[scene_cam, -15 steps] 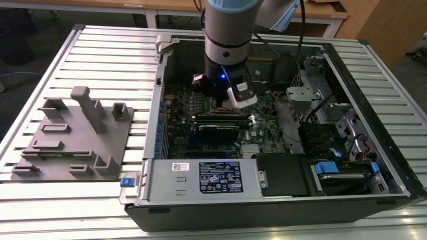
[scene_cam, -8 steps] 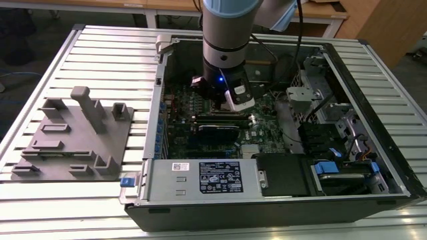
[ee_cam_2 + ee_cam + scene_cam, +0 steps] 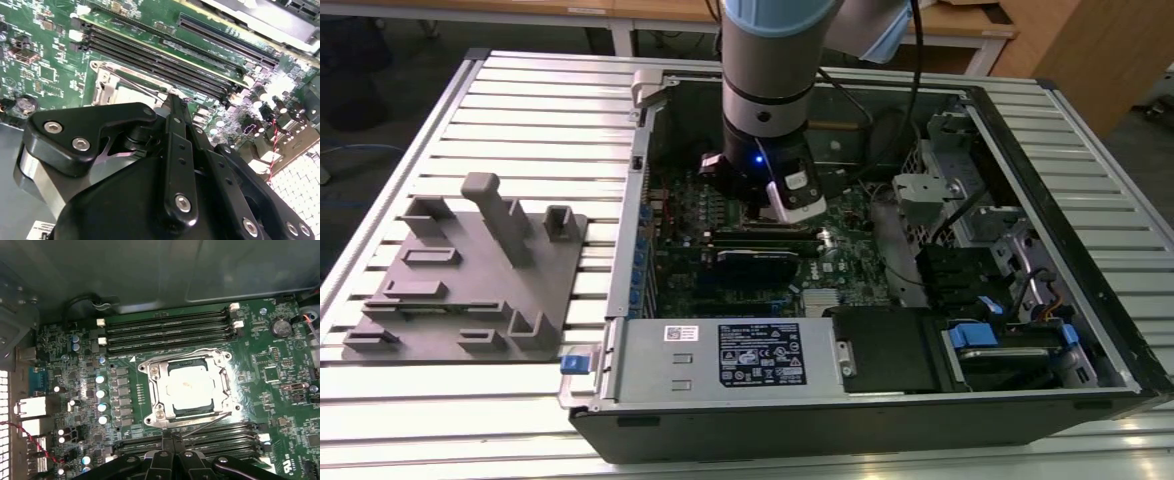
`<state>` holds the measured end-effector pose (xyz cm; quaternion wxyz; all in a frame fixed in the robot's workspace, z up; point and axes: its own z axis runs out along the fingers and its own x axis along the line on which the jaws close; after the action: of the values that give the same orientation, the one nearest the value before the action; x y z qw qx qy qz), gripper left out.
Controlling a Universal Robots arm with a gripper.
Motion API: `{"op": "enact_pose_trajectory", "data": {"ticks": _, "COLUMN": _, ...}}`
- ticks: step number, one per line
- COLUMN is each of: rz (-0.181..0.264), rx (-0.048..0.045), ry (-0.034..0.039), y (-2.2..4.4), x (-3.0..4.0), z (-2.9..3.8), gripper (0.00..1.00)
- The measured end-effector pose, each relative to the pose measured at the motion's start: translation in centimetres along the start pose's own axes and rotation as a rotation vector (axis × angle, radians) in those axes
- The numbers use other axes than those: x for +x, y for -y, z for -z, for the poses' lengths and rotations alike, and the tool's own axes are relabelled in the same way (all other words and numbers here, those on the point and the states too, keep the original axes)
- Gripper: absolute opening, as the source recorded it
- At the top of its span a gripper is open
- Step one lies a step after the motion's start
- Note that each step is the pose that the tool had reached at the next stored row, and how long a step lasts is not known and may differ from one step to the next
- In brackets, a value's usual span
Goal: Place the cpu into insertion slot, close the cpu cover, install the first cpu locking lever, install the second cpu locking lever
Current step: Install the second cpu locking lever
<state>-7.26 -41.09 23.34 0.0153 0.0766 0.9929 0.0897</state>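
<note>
Where cpu cover [image 3: 190,385] closed, cpu [image 3: 192,387] seated.

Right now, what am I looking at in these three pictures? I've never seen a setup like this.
It is a robot arm reaching down into an opened computer case lying on a slatted table. The exterior view looks on from outside; both wrist views come from cameras riding on the arm. In the first wrist view, the cpu sits in its socket on the green motherboard, under the metal cpu cover. The black gripper hovers at the socket's edge, near a thin wire locking lever. A grey parts tray rests beside the case.
</note>
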Motion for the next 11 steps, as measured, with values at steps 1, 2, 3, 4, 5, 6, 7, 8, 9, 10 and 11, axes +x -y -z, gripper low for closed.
{"op": "enact_pose_trajectory", "data": {"ticks": 1, "rz": 0.0, "rx": -0.0001, "ry": 0.0001, "y": 0.03, "x": 0.15, "z": -0.07, "gripper": 0.1}}
{"op": "enact_pose_trajectory", "data": {"ticks": 2, "rz": 0.0, "rx": -0.0002, "ry": 0.0001, "y": 0.06, "x": 0.22, "z": -0.2, "gripper": 0.1}}
{"op": "enact_pose_trajectory", "data": {"ticks": 3, "rz": 0.0, "rx": 0.0, "ry": 0.0, "y": 0.1, "x": 0.23, "z": -0.35, "gripper": 0.1}}
{"op": "enact_pose_trajectory", "data": {"ticks": 4, "rz": 0.0, "rx": 0.0001, "ry": -0.0001, "y": 0.13, "x": 0.23, "z": -0.53, "gripper": 0.1}}
{"op": "enact_pose_trajectory", "data": {"ticks": 5, "rz": 0.0, "rx": -0.0001, "ry": -0.0001, "y": 0.16, "x": 0.24, "z": -0.71, "gripper": 0.1}}
{"op": "enact_pose_trajectory", "data": {"ticks": 6, "rz": 0.0, "rx": -0.0001, "ry": 0.0, "y": 0.2, "x": 0.27, "z": -0.89, "gripper": 0.1}}
{"op": "enact_pose_trajectory", "data": {"ticks": 7, "rz": 0.0, "rx": -0.0001, "ry": 0.0, "y": 0.24, "x": 0.32, "z": -1.03, "gripper": 0.1}}
{"op": "enact_pose_trajectory", "data": {"ticks": 8, "rz": 0.0, "rx": 0.0, "ry": 0.0, "y": 0.27, "x": 0.4, "z": -1.14, "gripper": 0.1}}
{"op": "enact_pose_trajectory", "data": {"ticks": 9, "rz": 0.0, "rx": -0.0001, "ry": 0.0001, "y": 0.31, "x": 0.51, "z": -1.25, "gripper": 0.1}}
{"op": "enact_pose_trajectory", "data": {"ticks": 10, "rz": 0.0, "rx": 0.0, "ry": 0.0, "y": 0.35, "x": 0.64, "z": -1.35, "gripper": 0.1}}
{"op": "enact_pose_trajectory", "data": {"ticks": 11, "rz": 0.0, "rx": 0.0001, "ry": 0.0, "y": 0.39, "x": 0.81, "z": -1.45, "gripper": 0.1}}
